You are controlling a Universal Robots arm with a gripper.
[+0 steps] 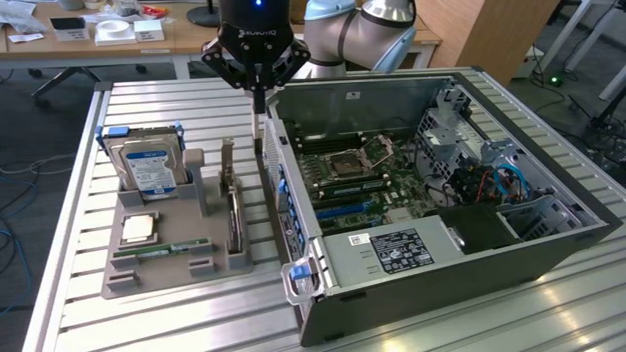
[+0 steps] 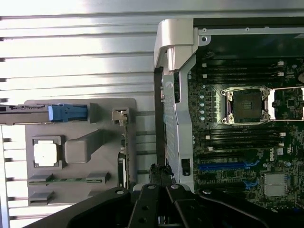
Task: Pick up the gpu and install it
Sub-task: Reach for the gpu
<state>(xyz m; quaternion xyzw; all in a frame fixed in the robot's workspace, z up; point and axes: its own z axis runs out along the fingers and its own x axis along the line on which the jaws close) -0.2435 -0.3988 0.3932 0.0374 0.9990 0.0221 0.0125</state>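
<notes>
Gripper (image 1: 256, 86) shut, gpu (image 1: 233, 213) not yet lifted, still seated in its tray.

Jaws pressed together with nothing identifiable between them. A thin strip runs down from the tips, close along the side wall of the open computer case (image 1: 281, 183); what it is cannot be told. The gpu stands on edge in a slot of the grey tray (image 1: 157, 279), just beside the gripper's line. The hard drive (image 1: 146, 167) stands upright farther over, all on the slatted worktop (image 1: 146, 323). Risks, as judged: this close to the case wall, any sideways move could clip it. A thin card pinched off-centre could tilt and bind in its slot — or drag the tray along.
</notes>
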